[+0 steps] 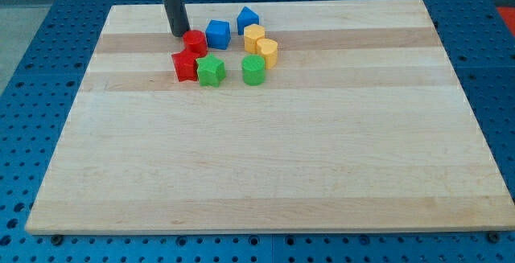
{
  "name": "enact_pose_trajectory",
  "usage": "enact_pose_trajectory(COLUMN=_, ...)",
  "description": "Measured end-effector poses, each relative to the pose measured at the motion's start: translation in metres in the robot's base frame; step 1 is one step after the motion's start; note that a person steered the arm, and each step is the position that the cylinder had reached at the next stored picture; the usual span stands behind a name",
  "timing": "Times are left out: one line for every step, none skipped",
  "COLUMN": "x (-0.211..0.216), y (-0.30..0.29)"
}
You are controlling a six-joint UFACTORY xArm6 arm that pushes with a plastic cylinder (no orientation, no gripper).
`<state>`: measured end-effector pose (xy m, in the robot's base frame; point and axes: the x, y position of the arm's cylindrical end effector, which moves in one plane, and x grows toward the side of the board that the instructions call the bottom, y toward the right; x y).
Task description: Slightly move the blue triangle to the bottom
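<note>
The blue triangle (246, 18) sits near the view's top of the wooden board (265, 166), above a yellow block (254, 35). My tip (178, 33) rests on the board at the view's upper left of the cluster, just left of a red round block (195, 41). It is well to the left of the blue triangle, with a blue cube (217, 34) between them.
A red star-like block (185, 65), a green star-like block (212, 71), a green round block (253, 69) and a second yellow block (267, 51) form the lower part of the cluster. A blue perforated table (32, 70) surrounds the board.
</note>
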<state>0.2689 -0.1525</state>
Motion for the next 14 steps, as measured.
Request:
enact_pose_trajectory(x=0.003, y=0.001)
enact_pose_trajectory(x=0.015, y=0.003)
enact_pose_trajectory(x=0.020, y=0.003)
enact_pose_trajectory(x=0.020, y=0.006)
enact_pose_trajectory(x=0.021, y=0.029)
enact_pose_trajectory(x=0.021, y=0.028)
enact_pose_trajectory(x=0.000, y=0.017)
enact_pose_trajectory(x=-0.027, y=0.016)
enact_pose_trajectory(x=-0.058, y=0.030)
enact_pose_trajectory(x=-0.076, y=0.033)
enact_pose_trajectory(x=-0.077, y=0.079)
enact_pose_trajectory(x=-0.076, y=0.106)
enact_pose_trajectory(x=-0.077, y=0.125)
enact_pose_trajectory(x=-0.077, y=0.150)
